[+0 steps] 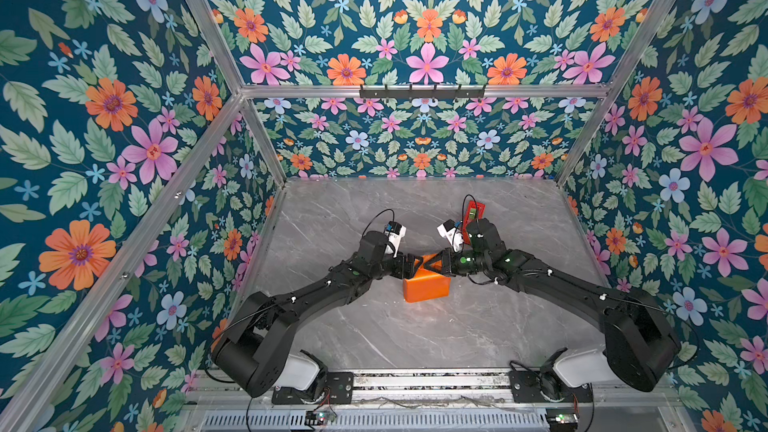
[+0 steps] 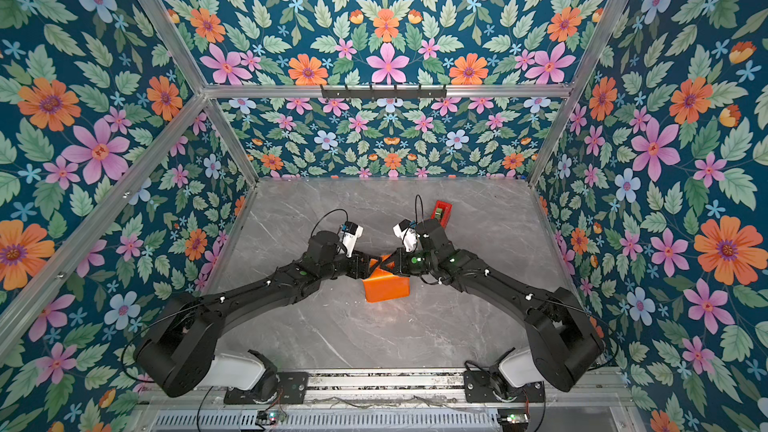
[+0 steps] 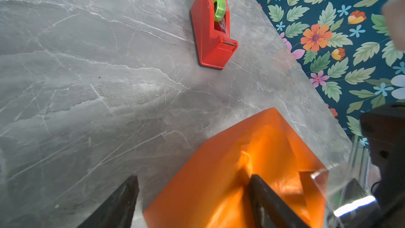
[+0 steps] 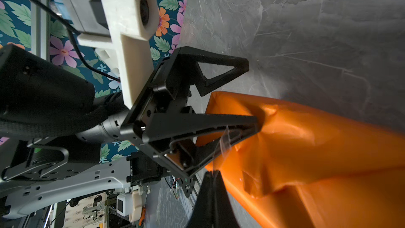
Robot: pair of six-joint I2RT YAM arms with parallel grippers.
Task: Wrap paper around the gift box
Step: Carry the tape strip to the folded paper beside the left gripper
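While the paper (image 1: 426, 288), hiding the gift box, sat mid-frame in both top views, the left gripper (image 3: 192, 177) stood wide, one finger (image 3: 263, 194) pressing its top. The right gripper (image 4: 210, 177) was pinched closed on a clear tape strip (image 4: 225, 141).

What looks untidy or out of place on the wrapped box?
The paper is crumpled and dented where the folds meet, and one fold does not lie flat. A clear tape strip stands off the paper there, not pressed down. The red tape dispenser looks normal.
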